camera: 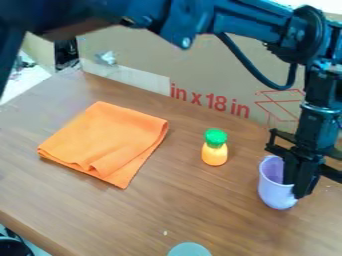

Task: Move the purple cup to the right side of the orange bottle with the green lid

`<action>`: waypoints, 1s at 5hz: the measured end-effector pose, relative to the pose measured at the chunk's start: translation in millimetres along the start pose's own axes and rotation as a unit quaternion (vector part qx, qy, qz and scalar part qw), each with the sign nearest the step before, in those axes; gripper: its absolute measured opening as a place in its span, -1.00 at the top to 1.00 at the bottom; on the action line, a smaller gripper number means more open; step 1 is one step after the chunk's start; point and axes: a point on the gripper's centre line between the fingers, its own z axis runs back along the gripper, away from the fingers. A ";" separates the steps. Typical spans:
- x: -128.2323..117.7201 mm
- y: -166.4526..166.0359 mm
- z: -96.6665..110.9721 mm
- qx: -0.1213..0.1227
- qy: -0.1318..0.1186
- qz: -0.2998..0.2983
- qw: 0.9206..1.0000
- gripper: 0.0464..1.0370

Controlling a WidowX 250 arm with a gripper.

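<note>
The black claw (299, 191) hangs right beside a pale lilac, tapered plastic cup (270, 191) on its side away from the brown wooden table's (167, 212) near left edge; the cup is mouth up, its long axis near the claw's own. The claw is nearly closed, and it grips the cup by its rim. Farther out stands a yellow, green-topped toy (214, 153), then a folded orange cloth (107, 142).

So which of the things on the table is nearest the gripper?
The pale purple cup: the black gripper is right at its rim, while the green-topped yellow-orange toy and the folded orange cloth sit apart from it.
</note>
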 end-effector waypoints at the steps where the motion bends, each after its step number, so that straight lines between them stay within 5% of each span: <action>1: 1.4 3.0 4.0 -0.001 -0.016 0.004 1.000 0.44; 2: -2.6 0.6 42.1 0.004 -0.066 0.000 0.998 -0.11; 3: -35.3 9.0 70.6 0.040 -0.071 0.021 0.996 -0.76; 4: -82.9 15.9 77.1 0.062 -0.036 0.048 0.996 -0.95; 5: -129.3 33.6 72.2 0.076 -0.012 0.090 0.993 -0.95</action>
